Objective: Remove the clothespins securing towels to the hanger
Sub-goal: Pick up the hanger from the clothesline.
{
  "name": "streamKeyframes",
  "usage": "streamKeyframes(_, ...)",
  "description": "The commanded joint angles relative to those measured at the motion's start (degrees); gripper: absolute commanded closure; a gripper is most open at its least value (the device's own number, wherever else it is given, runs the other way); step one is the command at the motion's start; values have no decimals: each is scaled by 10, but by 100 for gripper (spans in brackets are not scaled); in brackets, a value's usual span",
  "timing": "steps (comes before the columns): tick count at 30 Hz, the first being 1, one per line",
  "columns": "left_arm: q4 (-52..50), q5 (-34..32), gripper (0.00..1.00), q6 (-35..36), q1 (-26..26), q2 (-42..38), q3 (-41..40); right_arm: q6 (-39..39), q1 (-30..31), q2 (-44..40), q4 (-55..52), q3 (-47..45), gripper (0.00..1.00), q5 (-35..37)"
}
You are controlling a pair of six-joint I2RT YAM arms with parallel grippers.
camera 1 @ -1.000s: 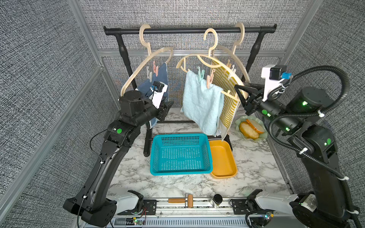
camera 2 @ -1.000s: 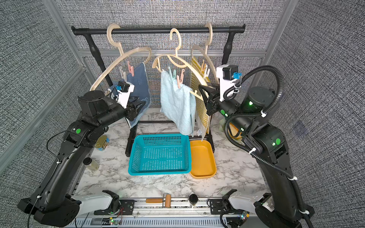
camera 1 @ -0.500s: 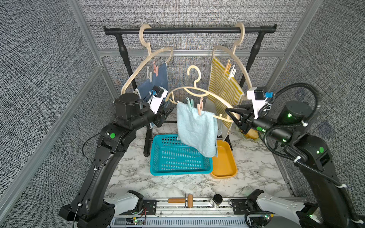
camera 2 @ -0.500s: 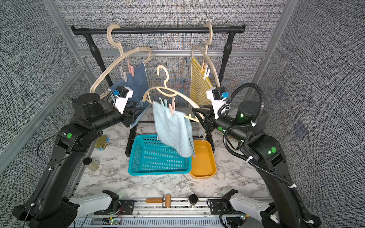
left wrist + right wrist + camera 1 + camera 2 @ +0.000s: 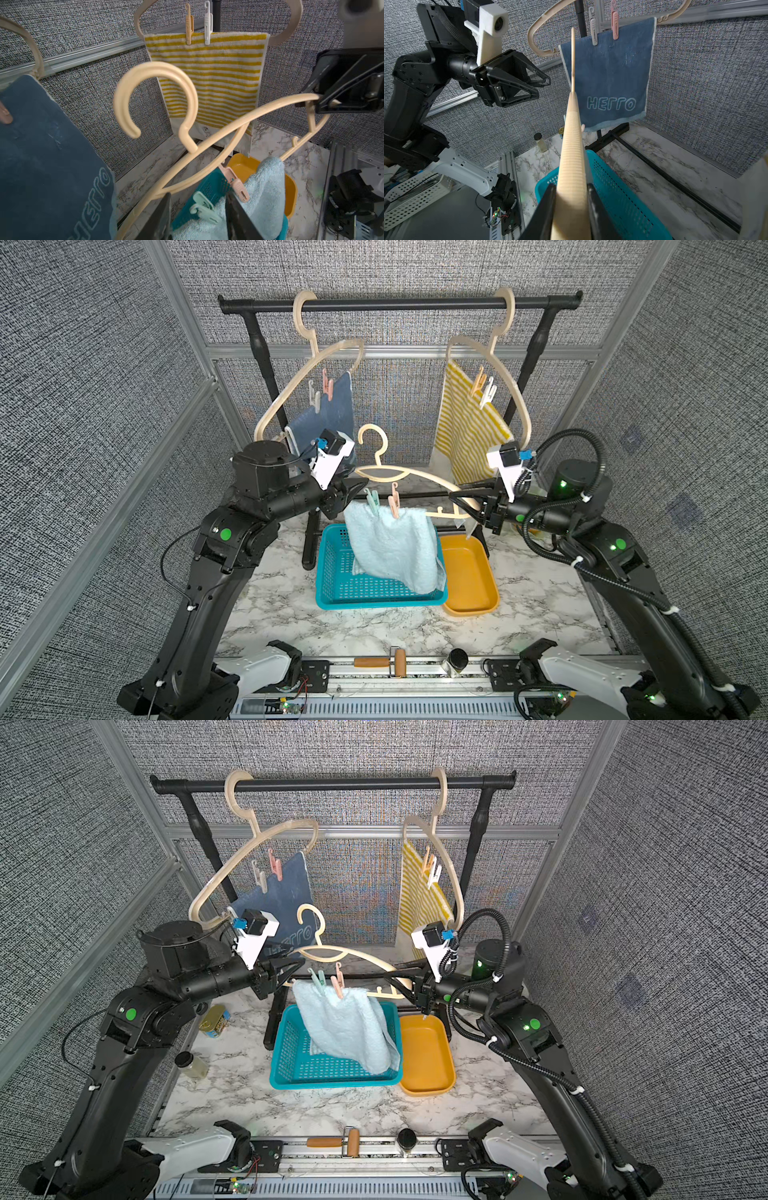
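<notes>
My right gripper [image 5: 457,497] is shut on one arm of a beige hanger [image 5: 399,472], held off the rail above the teal basket; the wrist view shows the ribbed arm [image 5: 571,145] clamped between the jaws. An aqua towel [image 5: 390,543] hangs from it, pinned by a mint clothespin [image 5: 372,499] and a pink clothespin [image 5: 393,502]. My left gripper [image 5: 198,195] is open, its fingers either side of the mint clothespin [image 5: 202,207] and apart from it. On the rail, a dark blue towel [image 5: 332,414] and a yellow striped towel [image 5: 465,427] each carry two clothespins.
The teal basket [image 5: 332,572] and an orange tray [image 5: 469,576] sit side by side under the hanger. The black rail [image 5: 399,304] spans the back. A jar [image 5: 191,1065] and a can [image 5: 214,1019] stand by the left arm.
The right gripper has carried the middle hanger and aqua towel off the rail and down over the basket. The left gripper has come forward to the mint clothespin.
</notes>
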Motion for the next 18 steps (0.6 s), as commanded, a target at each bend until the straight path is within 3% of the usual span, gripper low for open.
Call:
streamKeyframes(1,-15,27,57,4,-1,-2,0,34,-5,12,111,-19,100,-77)
streamKeyframes(9,0,36,57,6,-1,-17,-69,108,-27,40,267,-97,100,-160)
streamKeyframes(18,58,-37,64,-24,-1,-15,-91,133,-42,61,342,-145,100,-198)
